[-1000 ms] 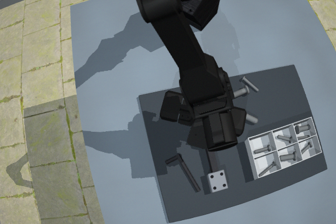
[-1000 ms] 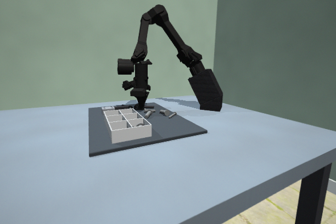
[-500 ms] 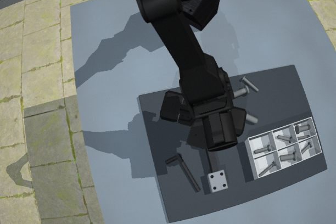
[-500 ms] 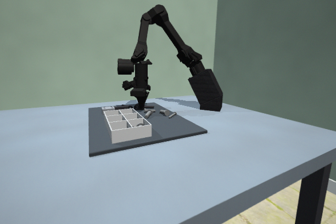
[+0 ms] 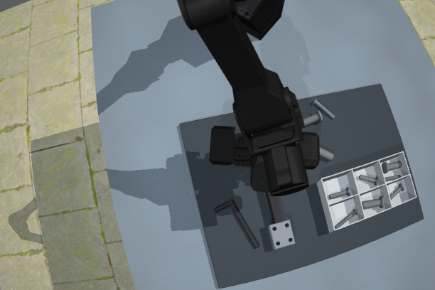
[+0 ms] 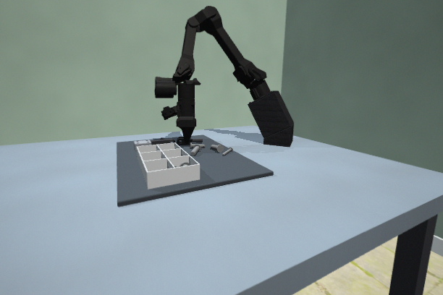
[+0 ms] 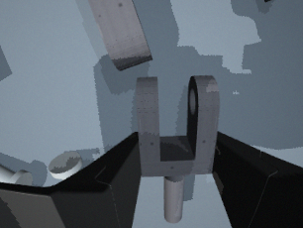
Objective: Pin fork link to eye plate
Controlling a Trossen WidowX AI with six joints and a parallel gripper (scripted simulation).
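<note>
My gripper (image 7: 173, 138) (image 6: 186, 139) points straight down over the dark mat (image 5: 355, 116) (image 6: 235, 168) and is shut on the grey fork link (image 7: 174, 127). It grips the link at its base, with the two cheeks pointing away and the round stem toward the wrist. The eye plate's bar (image 7: 115, 15) (image 5: 274, 208) ends a little beyond the fork's left cheek and stays apart from it. Its pale base block (image 5: 282, 234) (image 6: 142, 142) has several holes. In the top view the wrist hides the fork. Loose grey pins lie on the mat, one thick (image 5: 313, 118), one thin (image 5: 323, 108) and one partly hidden (image 5: 327, 154) (image 7: 64, 163).
A white parts box (image 5: 369, 190) (image 6: 170, 165) with several compartments holds more pins, right of the eye plate. A dark L-shaped bar (image 5: 239, 219) lies left of the eye plate. The arm's base (image 6: 271, 118) stands behind the mat on the grey table (image 6: 108, 244).
</note>
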